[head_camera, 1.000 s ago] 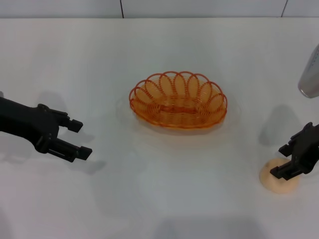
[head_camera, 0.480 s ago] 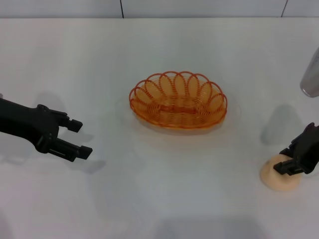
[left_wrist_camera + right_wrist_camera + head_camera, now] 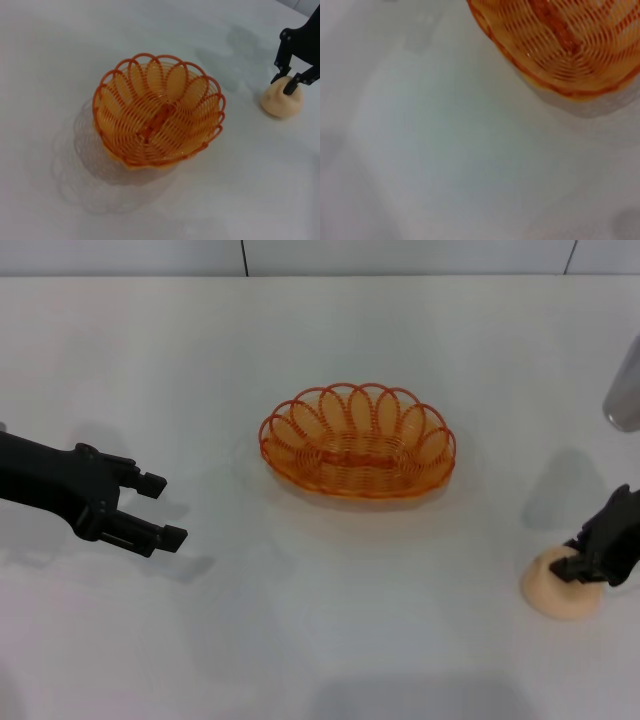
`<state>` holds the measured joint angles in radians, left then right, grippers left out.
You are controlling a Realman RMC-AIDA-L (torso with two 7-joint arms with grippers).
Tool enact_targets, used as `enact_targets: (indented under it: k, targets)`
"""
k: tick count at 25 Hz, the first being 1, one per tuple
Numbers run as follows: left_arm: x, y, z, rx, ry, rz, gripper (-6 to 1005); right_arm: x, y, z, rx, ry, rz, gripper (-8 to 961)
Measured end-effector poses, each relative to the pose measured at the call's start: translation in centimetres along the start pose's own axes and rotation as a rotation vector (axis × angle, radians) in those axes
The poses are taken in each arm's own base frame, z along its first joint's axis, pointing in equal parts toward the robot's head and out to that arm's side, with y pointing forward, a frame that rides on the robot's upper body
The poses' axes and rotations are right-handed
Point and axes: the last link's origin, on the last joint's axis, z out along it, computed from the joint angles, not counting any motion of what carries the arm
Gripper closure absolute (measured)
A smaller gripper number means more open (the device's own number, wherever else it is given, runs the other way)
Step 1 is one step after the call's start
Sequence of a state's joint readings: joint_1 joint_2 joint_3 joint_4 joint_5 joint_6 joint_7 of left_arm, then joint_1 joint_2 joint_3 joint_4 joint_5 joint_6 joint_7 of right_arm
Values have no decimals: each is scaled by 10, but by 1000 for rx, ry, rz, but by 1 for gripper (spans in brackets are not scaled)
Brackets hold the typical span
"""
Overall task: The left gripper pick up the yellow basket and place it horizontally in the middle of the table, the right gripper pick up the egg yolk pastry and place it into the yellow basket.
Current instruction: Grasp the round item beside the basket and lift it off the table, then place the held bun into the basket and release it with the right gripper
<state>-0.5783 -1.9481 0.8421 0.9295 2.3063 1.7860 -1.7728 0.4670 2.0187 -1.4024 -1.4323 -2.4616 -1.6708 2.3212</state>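
Observation:
The yellow basket [image 3: 357, 445] lies horizontally in the middle of the white table [image 3: 300, 620]; it also shows in the left wrist view [image 3: 157, 112] and the right wrist view [image 3: 570, 45]. It holds nothing. My left gripper [image 3: 168, 508] is open and empty, well to the left of the basket. The egg yolk pastry [image 3: 563, 590] rests on the table at the right. My right gripper [image 3: 568, 562] is down on its top, with the fingers pinched in on it. The left wrist view shows this gripper [image 3: 282, 85] gripping the pastry [image 3: 281, 102].
A silver cylinder [image 3: 624, 390] of my right arm shows at the right edge. The table's back edge meets a tiled wall [image 3: 400, 255] at the top. White tabletop lies between the basket and the pastry.
My right gripper's fingers have drawn together on the pastry. My left gripper has shifted slightly. The basket has not moved.

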Motion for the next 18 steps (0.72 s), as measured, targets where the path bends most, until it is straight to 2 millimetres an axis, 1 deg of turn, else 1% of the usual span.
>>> enact_targets:
  k: [2,7,12,18]
  targets:
    - [0,0,0,0,0,1,114,-3,0,-3,-1,-15,-1,750]
    - [0,0,-1,1,0,0,114,-21,1,-16,-14,-96,-21,786]
    - [-1,0,-1,2,0,7,114,-43,4,-24,-26,-154,-58,825]
    - [-1,0,-1,2,-3,13,114,-75,11,-30,-37,-234,-124,864]
